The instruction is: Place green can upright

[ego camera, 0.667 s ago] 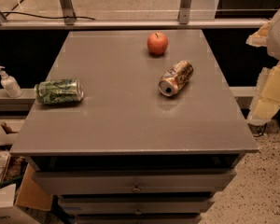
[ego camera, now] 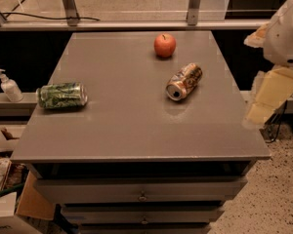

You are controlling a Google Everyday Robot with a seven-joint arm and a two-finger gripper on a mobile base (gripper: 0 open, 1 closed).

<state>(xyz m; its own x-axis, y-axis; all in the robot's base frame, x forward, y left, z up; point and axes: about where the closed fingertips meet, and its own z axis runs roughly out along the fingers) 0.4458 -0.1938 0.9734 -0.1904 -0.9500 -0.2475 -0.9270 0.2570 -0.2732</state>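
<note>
Nothing on the table (ego camera: pixel 136 130) has shifted. The gripper (ego camera: pixel 271 95) hangs beyond its right edge, holding nothing; how far open it is I cannot tell. The green can (ego camera: pixel 62 95) lies on its side near the left edge, untouched, so uprighting is entirely ahead. No label is readable.

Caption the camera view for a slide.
Green can lies sideways near the table's left edge; tool hangs beside its right edge.

A gray table (ego camera: pixel 136 135) with drawers (ego camera: pixel 141 191) stands on a speckled floor (ego camera: pixel 278 194). The hand (ego camera: pixel 267 99) hangs just right of it.
</note>
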